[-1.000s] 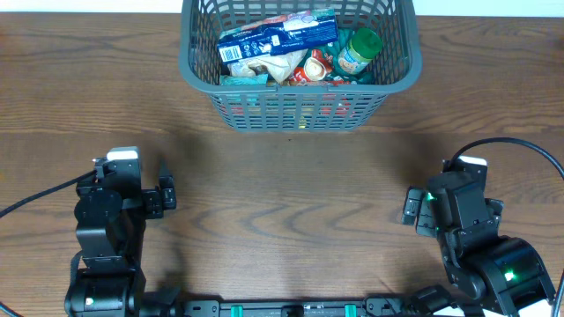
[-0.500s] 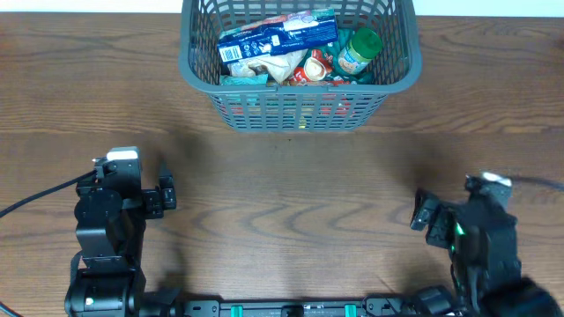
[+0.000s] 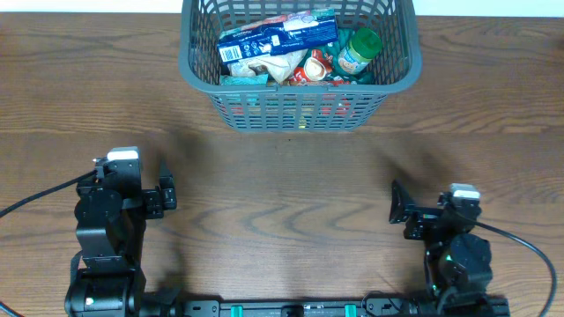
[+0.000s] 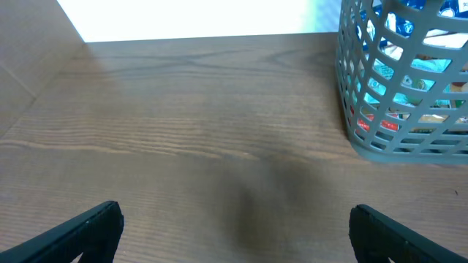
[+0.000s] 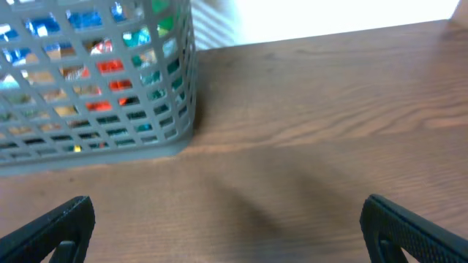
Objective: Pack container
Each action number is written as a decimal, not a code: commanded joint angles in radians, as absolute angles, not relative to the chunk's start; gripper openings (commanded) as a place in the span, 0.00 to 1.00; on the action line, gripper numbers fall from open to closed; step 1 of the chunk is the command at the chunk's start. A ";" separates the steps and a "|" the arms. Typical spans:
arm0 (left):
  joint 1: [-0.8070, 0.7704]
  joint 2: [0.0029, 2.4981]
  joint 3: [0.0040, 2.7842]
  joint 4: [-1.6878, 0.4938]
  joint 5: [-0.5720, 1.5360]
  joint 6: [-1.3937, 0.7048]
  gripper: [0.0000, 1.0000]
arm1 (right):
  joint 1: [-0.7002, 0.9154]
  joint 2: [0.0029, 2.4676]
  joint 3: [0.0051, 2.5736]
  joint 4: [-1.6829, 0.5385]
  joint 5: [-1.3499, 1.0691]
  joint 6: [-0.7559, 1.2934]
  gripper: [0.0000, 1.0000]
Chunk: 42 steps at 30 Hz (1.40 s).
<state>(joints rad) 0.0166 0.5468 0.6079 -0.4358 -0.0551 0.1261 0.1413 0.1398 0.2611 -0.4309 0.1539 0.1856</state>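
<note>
The dark grey lattice container [image 3: 300, 110] stands at the far middle of the table and holds a blue packet [image 3: 275, 37], a green-lidded jar [image 3: 357, 51] and other packets. It shows at the right of the left wrist view [image 4: 398, 139] and at the left of the right wrist view [image 5: 95, 142]. My left gripper [image 3: 164, 195] is open and empty over bare wood near the front left. My right gripper [image 3: 401, 211] is open and empty near the front right. Both are well short of the container.
The wooden table runs between the grippers and the container. A black cable [image 3: 35, 201] trails from the left arm, another [image 3: 529, 242] from the right arm. The table's far edge meets a white wall [image 4: 197, 18].
My right arm has drawn back toward the front edge and swung its gripper a little left. The left arm and the container's contents have not moved.
</note>
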 commanded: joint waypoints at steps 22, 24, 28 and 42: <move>0.014 0.541 0.606 -0.429 -0.052 0.110 0.99 | 0.132 0.005 0.084 -0.276 0.076 0.044 0.99; 0.014 0.540 0.606 -0.429 -0.052 0.110 0.99 | 0.132 0.005 0.084 -0.275 0.076 0.044 0.99; 0.014 0.540 0.606 -0.429 -0.052 0.110 0.99 | 0.132 0.005 0.084 -0.273 0.078 0.044 0.99; 0.014 0.540 0.606 -0.429 -0.052 0.110 0.99 | 0.132 0.005 0.084 -0.273 0.078 0.044 0.99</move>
